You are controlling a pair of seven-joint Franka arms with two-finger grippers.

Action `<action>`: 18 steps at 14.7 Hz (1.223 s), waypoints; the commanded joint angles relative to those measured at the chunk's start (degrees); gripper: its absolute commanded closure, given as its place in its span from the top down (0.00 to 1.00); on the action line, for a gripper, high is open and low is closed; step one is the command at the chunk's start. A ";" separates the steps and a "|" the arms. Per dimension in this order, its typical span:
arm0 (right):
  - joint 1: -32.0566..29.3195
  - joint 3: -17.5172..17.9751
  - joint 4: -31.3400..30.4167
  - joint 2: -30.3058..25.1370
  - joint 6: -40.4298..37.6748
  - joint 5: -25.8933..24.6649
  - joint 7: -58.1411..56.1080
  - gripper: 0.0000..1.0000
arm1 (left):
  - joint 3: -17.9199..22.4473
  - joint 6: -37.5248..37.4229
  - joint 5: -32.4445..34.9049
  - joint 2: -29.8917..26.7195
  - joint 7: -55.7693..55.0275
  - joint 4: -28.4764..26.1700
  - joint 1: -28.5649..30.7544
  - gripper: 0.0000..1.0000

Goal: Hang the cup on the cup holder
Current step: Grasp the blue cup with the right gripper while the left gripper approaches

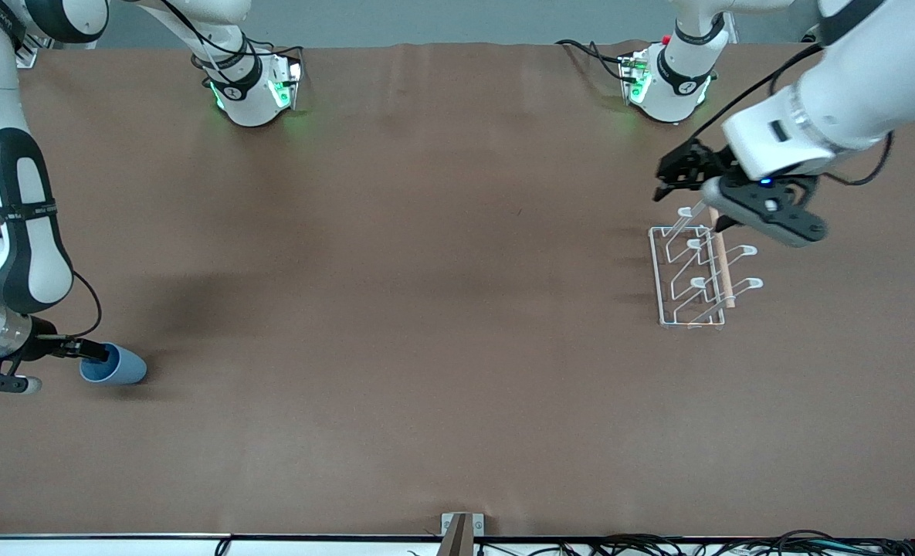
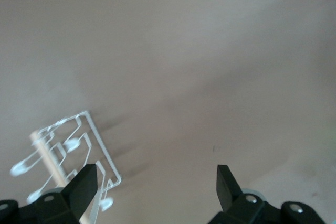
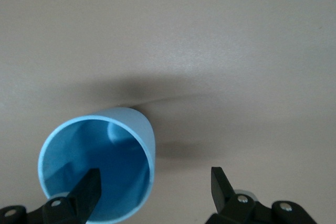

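One cup (image 1: 115,366) stands upright at the right arm's end of the table (image 1: 426,309), mouth up, nothing in it but a fingertip. The right gripper (image 3: 152,192) straddles the rim: one finger (image 3: 86,195) sits inside the mouth, the other outside, jaws spread and not yet pinching the wall. Open brown table stretches from 12 to 6 o'clock around the cup.

One rack (image 1: 696,270) stands well apart at the left arm's end, six prongs, none bearing a cup. The left gripper (image 1: 677,174) hovers at the rack's 12 o'clock end, fingers wide apart, holding nothing.
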 commanded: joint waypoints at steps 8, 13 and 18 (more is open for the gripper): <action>-0.73 0.81 1.39 1.67 1.78 1.89 -0.65 0.02 | -0.30 11.43 -0.08 5.46 14.58 1.90 -10.16 1.00; 0.50 1.77 1.22 -3.93 -4.42 1.89 -1.44 0.00 | -0.39 12.31 -0.52 5.90 24.43 4.61 -12.97 1.00; 0.59 9.66 0.60 -14.92 -20.42 5.91 -1.27 0.00 | -2.41 14.77 -1.48 6.78 26.82 5.59 -13.77 0.98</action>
